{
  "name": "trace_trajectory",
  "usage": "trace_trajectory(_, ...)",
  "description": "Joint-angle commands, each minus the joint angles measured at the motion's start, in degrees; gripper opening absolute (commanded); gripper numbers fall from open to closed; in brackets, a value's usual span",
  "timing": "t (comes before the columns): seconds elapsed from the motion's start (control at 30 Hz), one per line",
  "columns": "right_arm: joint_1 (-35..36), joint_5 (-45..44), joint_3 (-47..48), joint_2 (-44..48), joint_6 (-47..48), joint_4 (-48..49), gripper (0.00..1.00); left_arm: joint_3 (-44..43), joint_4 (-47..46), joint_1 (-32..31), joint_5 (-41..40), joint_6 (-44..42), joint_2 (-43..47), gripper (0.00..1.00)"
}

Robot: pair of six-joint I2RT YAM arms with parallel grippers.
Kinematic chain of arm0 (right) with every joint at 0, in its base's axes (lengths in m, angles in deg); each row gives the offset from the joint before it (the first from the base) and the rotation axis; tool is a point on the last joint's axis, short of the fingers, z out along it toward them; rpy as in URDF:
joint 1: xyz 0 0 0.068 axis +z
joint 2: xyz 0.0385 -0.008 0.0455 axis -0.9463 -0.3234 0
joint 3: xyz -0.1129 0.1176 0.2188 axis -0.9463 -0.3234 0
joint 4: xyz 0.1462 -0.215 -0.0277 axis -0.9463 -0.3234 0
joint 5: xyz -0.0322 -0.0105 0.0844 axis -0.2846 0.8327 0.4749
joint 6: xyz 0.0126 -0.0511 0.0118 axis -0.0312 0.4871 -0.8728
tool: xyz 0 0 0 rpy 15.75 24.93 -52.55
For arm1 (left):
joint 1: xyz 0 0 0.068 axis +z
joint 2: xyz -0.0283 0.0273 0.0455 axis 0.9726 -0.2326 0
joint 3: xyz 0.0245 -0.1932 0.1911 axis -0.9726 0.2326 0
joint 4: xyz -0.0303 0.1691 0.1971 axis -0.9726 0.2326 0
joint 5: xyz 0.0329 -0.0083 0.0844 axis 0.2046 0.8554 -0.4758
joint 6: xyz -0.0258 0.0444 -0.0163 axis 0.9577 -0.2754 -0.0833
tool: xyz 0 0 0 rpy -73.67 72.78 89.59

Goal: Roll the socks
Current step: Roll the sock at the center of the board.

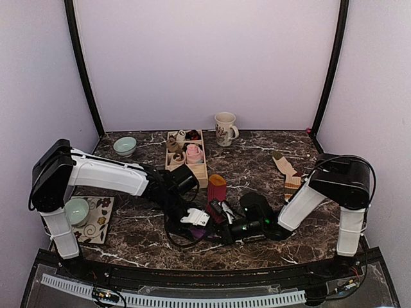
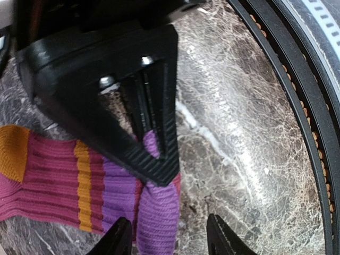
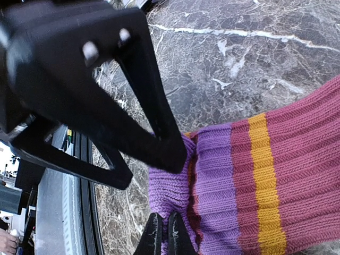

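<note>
A striped sock (image 1: 216, 188) of maroon, purple and orange lies mid-table, its purple end towards the front edge. In the right wrist view the sock (image 3: 276, 175) has that end folded over, and my right gripper (image 3: 163, 238) is shut on the purple fold. In the left wrist view my left gripper (image 2: 169, 238) is open, its fingertips either side of the purple end of the sock (image 2: 53, 180), just above the table. Both grippers meet over this end in the top view, left (image 1: 194, 218) and right (image 1: 223, 215). A beige sock with reddish-brown patches (image 1: 288, 172) lies flat at the right.
A wooden divided box (image 1: 200, 172) holding small sock bundles stands behind the striped sock. A patterned mug (image 1: 225, 128) stands at the back. A teal bowl (image 1: 124, 146) is back left, another bowl (image 1: 77, 210) on a placemat at the left. The table's black front rim (image 2: 297, 106) is close.
</note>
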Motion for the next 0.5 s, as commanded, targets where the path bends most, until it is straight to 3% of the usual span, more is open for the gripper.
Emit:
trace_trajectory(0.0, -0.4, -0.2, -5.3, -5.5, -2.6, -15.9, 0.00, 0.3, 0.8, -0.6, -1.2, -2.3, -1.9, 0.51)
trace_trajectory(0.23, -0.6, -0.1, -6.6, -5.8, -3.5, -13.8, 0.00, 2.1, -3.3, -0.7, -2.4, -0.3, -2.7, 0.39)
trace_trajectory(0.4, -0.5, -1.0, -7.0, -5.3, -3.7, -13.0, 0.00, 1.2, -4.1, -0.6, -3.7, 1.6, -3.9, 0.19)
trace_trajectory(0.47, -0.5, -1.1, -6.8, -5.2, -3.5, -13.5, 0.00, 0.0, -3.4, -0.6, -3.1, 2.7, -4.2, 0.20)
